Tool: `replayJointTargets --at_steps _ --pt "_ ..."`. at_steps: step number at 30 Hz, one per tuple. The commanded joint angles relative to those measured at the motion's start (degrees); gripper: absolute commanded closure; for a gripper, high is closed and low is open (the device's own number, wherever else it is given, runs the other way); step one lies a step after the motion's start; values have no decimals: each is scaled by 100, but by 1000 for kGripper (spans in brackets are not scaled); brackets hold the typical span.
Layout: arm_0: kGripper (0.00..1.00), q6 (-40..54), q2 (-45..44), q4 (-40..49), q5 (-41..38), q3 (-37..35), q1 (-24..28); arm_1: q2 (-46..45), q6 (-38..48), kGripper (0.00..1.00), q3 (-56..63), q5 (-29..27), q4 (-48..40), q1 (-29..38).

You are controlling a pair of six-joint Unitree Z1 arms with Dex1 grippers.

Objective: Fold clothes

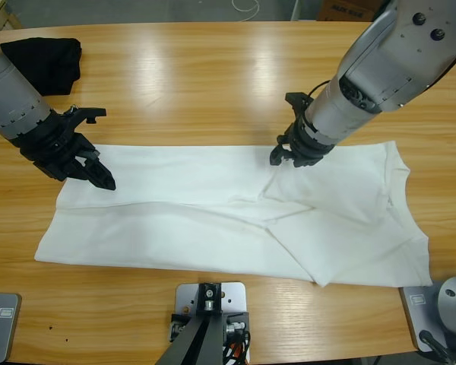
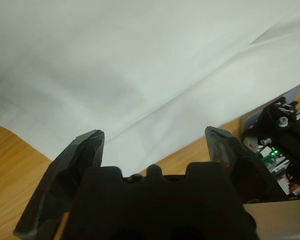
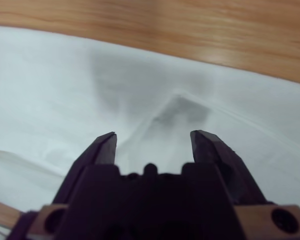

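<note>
On the wooden table the white T-shirt lay spread lengthwise, partly folded. Left gripper sat over its left end, jaws wide open, empty. Right gripper at the far edge, jaws parted around a raised fabric ridge, grip uncertain. Black garment lay far-left.

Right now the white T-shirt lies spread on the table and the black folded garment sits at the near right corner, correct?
Not quite. The white T-shirt does lie spread on the table, but the high view shows the black folded garment at the far left corner.
</note>
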Motion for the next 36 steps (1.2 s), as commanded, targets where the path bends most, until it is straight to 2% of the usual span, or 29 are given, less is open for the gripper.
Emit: replayJointTargets --at_steps 1,4,6,9,11,13,14,17,19,26,27,28,29,30,36 --pt "211 -58 62 -49 -81 198 -57 503 161 437 -188 -149 89 60" --pt "211 -58 87 -51 -81 198 -57 589 170 443 -232 -182 115 60" --pt "211 -58 106 -49 -81 201 -54 623 170 523 -253 -235 180 60" --pt "207 -49 138 -56 -81 210 -57 640 175 534 -263 -298 207 60" --pt "207 -49 145 -58 -81 207 -55 612 181 677 -281 -384 231 69" --pt "207 -49 157 -70 -81 207 -57 640 212 696 -295 -403 254 83" --pt "207 -49 162 -76 -81 207 -57 653 221 775 -295 -414 254 93" --pt "207 -49 166 -76 -81 215 -59 674 235 899 -325 -456 267 146" --pt "207 -49 166 -76 -81 224 -66 691 240 925 -355 -470 274 169" --pt "207 -49 175 -83 -81 240 -66 732 297 920 -508 -611 439 213" --pt "207 -49 176 -85 -81 242 -66 698 311 841 -560 -674 479 222" --pt "207 -49 187 -86 -81 242 -66 683 335 548 -652 -709 555 227" --pt "207 -49 203 -99 -83 242 -69 693 379 330 -763 -774 662 236" --pt "207 -49 213 -109 -87 242 -78 735 404 239 -879 -838 780 255" --pt "207 -49 222 -123 -92 265 -110 1036 516 211 -1091 -892 1036 361"
